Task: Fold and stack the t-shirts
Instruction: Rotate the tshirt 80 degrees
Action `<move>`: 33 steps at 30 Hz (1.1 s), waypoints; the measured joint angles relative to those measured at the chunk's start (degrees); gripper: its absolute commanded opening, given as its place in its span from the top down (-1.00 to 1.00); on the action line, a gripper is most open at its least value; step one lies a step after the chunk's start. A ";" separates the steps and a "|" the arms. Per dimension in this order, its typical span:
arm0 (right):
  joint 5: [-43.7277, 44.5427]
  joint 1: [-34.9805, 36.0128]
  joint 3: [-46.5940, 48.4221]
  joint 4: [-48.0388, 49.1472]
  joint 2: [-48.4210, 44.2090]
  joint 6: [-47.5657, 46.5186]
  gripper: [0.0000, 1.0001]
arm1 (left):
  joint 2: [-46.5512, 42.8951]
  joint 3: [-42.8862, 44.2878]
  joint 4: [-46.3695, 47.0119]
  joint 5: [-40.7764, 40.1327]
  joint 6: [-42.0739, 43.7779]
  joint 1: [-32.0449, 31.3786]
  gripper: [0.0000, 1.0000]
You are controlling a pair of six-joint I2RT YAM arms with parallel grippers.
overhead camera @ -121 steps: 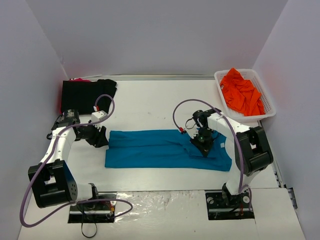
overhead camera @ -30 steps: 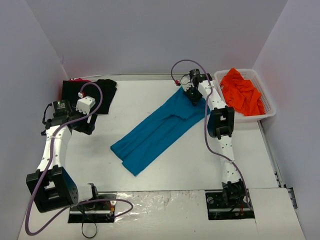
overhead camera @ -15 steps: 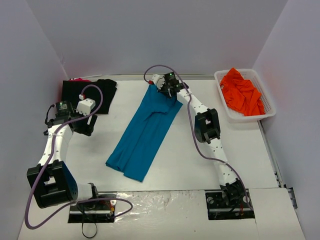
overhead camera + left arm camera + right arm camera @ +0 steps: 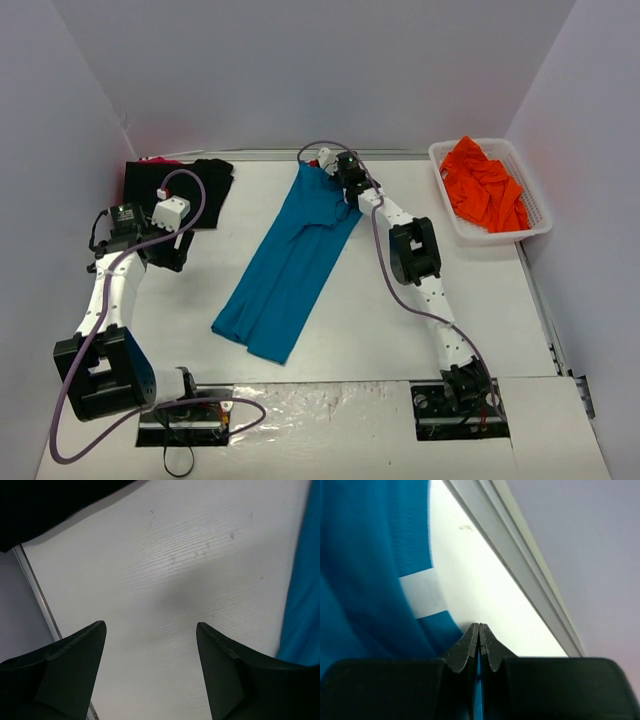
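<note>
The right gripper (image 4: 479, 627) is pinched shut on the far end of the blue shirt (image 4: 288, 265). The step looks like laying this shirt out straight for folding. The shirt lies left of the white basket (image 4: 437, 152). It is a long thin strip and looks folded the long way. Next, I think that end must be put down flat, let go, then folded over. The left gripper (image 4: 150, 630) is wide open and holds nothing, far left of the basket by the black shirt (image 4: 175, 185). Orange shirts (image 4: 485, 185) wait in the basket.
</note>
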 measured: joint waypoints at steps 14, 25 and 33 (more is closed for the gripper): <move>11.19 2.40 -23.58 8.00 -18.25 2.49 1.00 | -2.86 -1.57 1.25 2.67 -0.90 0.02 -0.44; 3.45 2.56 -34.47 -3.69 -39.47 11.78 1.00 | -4.83 -1.64 1.18 6.25 -1.31 0.33 -0.46; -15.91 3.08 -32.02 -23.10 -36.46 17.25 1.00 | -4.87 -1.64 1.11 6.80 -1.31 0.33 -0.45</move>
